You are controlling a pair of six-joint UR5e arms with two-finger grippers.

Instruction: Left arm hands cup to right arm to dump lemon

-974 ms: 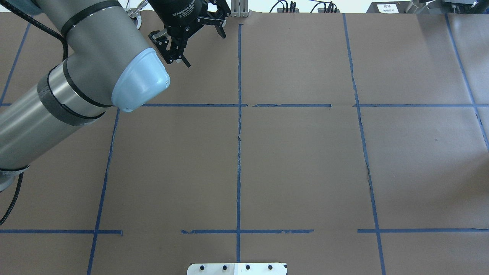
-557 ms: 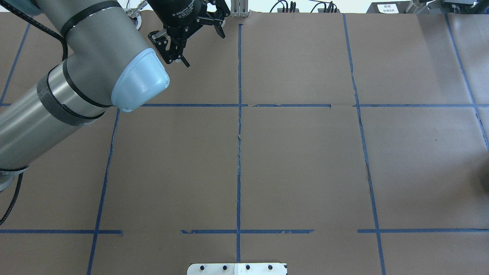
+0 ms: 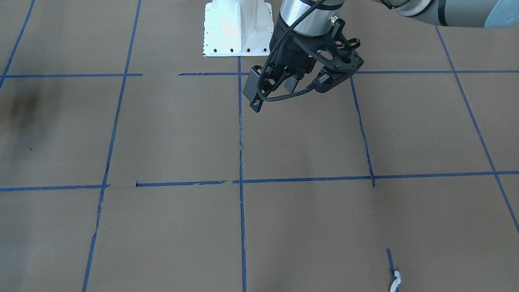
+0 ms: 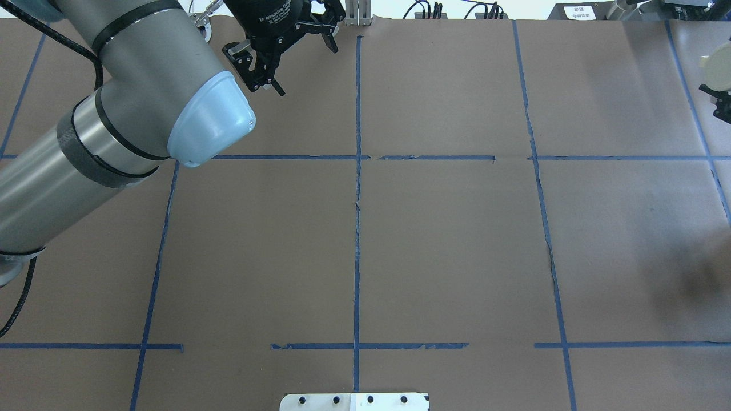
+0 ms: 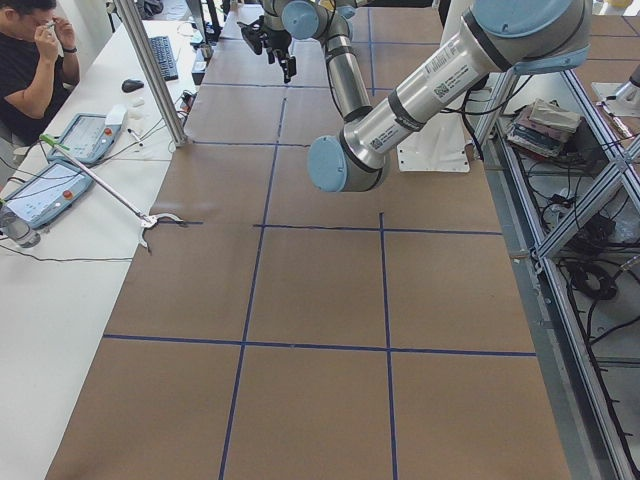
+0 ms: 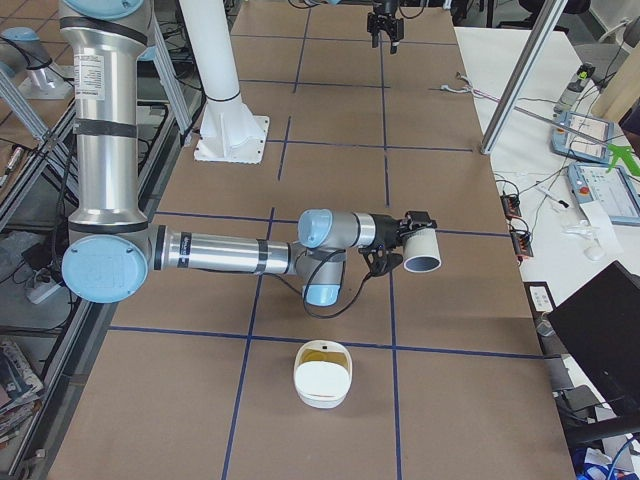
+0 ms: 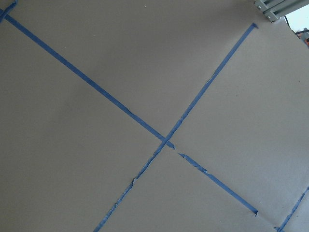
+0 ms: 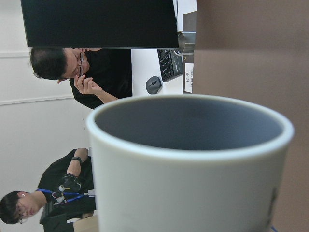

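White cup [image 6: 424,251] pinched by right hand [image 6: 403,250], tipped sideways, looks empty. Left hand [image 4: 305,69] spread, empty. Handover done; lemon [image 6: 322,353] prob. dumped in bowl [image 6: 322,393].

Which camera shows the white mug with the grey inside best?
Exterior right: the whole white grey-lined mug shows, tipped sideways at the right gripper. Right wrist shows its rim, inside and outer wall close up; overhead, a sliver at the edge.
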